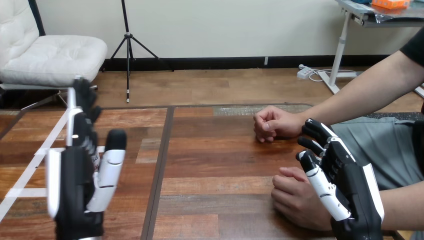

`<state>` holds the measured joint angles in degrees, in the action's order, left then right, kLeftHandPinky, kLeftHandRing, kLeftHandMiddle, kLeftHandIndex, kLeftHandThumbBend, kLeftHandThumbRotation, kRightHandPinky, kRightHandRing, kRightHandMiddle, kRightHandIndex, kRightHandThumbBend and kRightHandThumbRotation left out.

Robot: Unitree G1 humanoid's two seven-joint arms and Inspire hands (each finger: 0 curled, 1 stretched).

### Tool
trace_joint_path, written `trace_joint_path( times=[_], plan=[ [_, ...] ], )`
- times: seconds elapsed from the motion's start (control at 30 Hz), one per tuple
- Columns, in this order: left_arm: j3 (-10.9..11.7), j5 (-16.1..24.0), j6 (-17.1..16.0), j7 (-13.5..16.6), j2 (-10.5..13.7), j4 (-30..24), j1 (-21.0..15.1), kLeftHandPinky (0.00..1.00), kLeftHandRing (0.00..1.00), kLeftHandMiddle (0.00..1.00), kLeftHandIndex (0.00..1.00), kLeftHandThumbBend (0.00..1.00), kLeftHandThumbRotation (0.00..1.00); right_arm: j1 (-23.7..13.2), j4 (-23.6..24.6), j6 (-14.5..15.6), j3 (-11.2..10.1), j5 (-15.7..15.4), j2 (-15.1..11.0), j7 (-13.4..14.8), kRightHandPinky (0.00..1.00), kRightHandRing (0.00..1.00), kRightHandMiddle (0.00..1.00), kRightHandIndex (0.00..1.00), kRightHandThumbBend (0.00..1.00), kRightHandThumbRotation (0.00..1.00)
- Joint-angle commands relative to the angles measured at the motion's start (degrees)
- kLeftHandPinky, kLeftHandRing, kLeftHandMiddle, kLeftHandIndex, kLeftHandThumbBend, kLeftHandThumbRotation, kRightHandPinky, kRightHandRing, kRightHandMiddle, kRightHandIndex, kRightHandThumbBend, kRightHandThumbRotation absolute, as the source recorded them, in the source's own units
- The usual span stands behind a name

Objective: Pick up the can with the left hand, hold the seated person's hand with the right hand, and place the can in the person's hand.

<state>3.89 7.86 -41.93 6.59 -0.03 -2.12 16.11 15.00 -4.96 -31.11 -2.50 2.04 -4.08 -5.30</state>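
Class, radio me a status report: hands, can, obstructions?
Left hand raised, grip unclear. Right hand open beside person's nearer hand, not clasping. Can unconfirmed. Person's far hand apart.

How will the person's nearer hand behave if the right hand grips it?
Probably soft and yielding: the person's nearer hand lies loosely curled on the wooden table. It may shift or turn, since nothing pins it.
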Motion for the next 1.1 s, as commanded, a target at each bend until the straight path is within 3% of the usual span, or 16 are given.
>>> trace_joint_path(
  times=[0.0, 0.5, 1.07],
  plan=[
    [1.09, 1.37, -2.21, 1.78, -1.08, -1.06, 2.52, 0.95, 0.97, 1.00, 1.00, 0.62, 0.85, -3.67, 0.00, -1.19, -0.01, 0.14, 0.35, 0.12, 0.75, 0.84, 0.88, 0.86, 0.54, 0.59],
    [3.46, 5.57, -2.30, 7.31, -1.25, 0.02, 2.56, 0.97, 1.00, 1.00, 1.00, 0.67, 0.83, -3.95, -0.14, -1.13, 0.01, -0.27, 0.26, 0.23, 0.76, 0.85, 0.88, 0.86, 0.53, 0.60],
    [4.39, 6.53, -0.30, 11.28, -1.09, 1.34, 1.77, 1.00, 1.00, 1.00, 1.00, 0.67, 0.77, -4.39, -0.53, -1.36, -0.04, -0.40, 0.17, 0.19, 0.76, 0.85, 0.88, 0.86, 0.52, 0.59]
  ],
)
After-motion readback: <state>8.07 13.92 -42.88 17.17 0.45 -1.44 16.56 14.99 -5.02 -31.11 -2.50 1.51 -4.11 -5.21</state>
